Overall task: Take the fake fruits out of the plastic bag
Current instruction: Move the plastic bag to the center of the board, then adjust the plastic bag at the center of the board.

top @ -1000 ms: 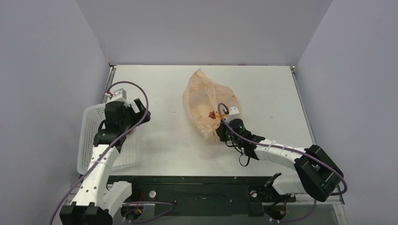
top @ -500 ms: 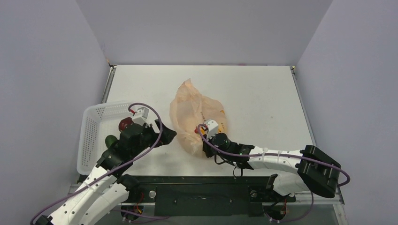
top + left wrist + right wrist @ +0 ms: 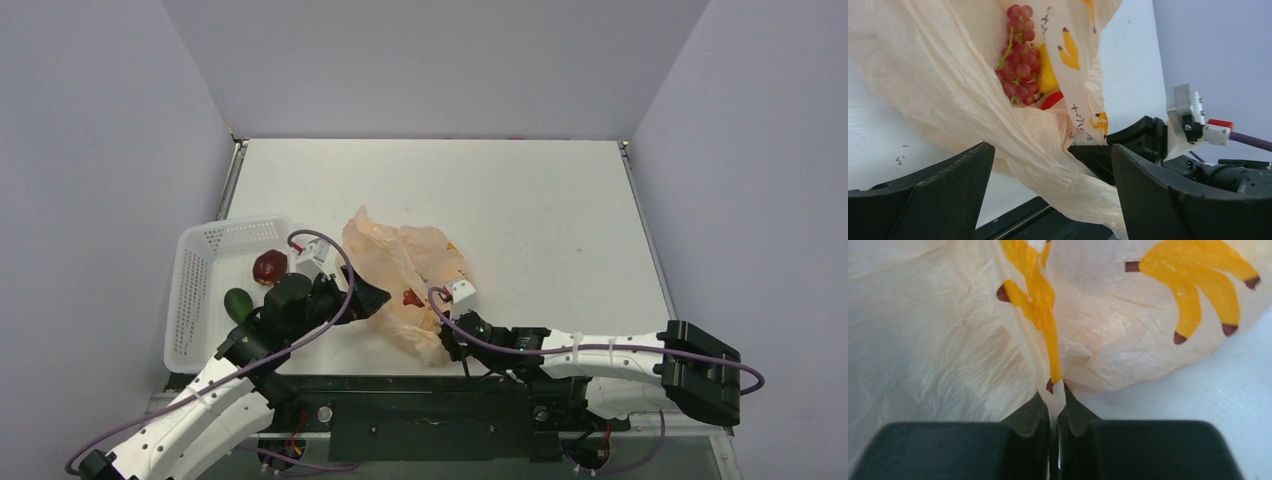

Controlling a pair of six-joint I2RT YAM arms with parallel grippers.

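The peach-orange plastic bag (image 3: 400,265) lies crumpled near the table's front edge. My right gripper (image 3: 447,340) is shut on a fold of the bag (image 3: 1057,390) at its near end. My left gripper (image 3: 370,298) is open at the bag's left side, with bag film (image 3: 1048,150) between its fingers. In the left wrist view a cluster of red berries (image 3: 1018,55) and a bright red fruit (image 3: 1052,100) show through the bag's mouth. The berry cluster also shows from above (image 3: 410,297). A dark red round fruit (image 3: 268,265) lies in the white basket.
A white mesh basket (image 3: 195,300) stands at the front left and also holds a dark green fruit (image 3: 238,302). A yellow fruit (image 3: 1046,75) lies beside the berries inside the bag. The table's front edge and a black rail run just below both grippers.
My right gripper has dragged the bag toward the front edge and to the left. My left arm has swung from the basket to the bag's left side, and the basket's fruits are now uncovered.
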